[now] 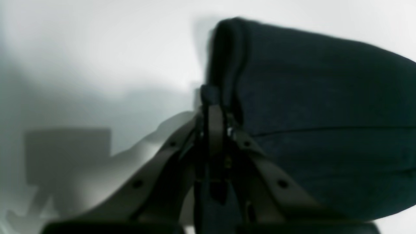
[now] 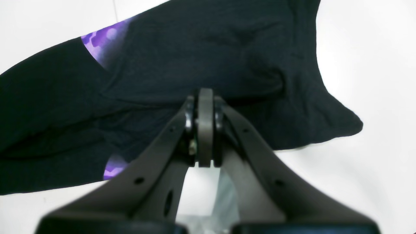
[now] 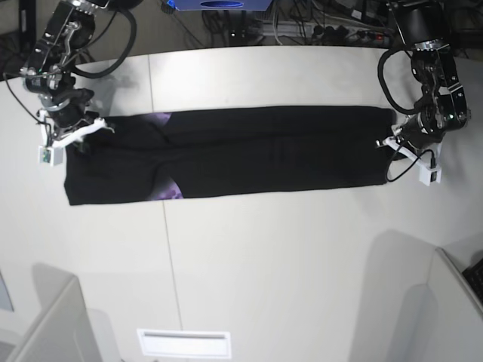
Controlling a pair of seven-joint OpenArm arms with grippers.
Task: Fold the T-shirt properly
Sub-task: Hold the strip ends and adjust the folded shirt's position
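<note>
The black T-shirt (image 3: 249, 151) lies as a long, narrow band across the white table, with a purple print (image 3: 172, 192) peeking out near its left end. My left gripper (image 3: 391, 142) is at the band's right end. In the left wrist view it (image 1: 213, 97) is shut, with the rolled edge of the T-shirt (image 1: 325, 113) pinched at its tips. My right gripper (image 3: 96, 128) is at the left end. In the right wrist view it (image 2: 205, 94) is shut and empty above the T-shirt (image 2: 211, 48), near a purple patch (image 2: 104, 42).
The white table (image 3: 264, 264) has a seam running front to back left of centre. Cables and equipment (image 3: 302, 30) line the far edge. A slotted plate (image 3: 183, 343) sits at the near edge, between grey panels (image 3: 45, 324) at the front corners.
</note>
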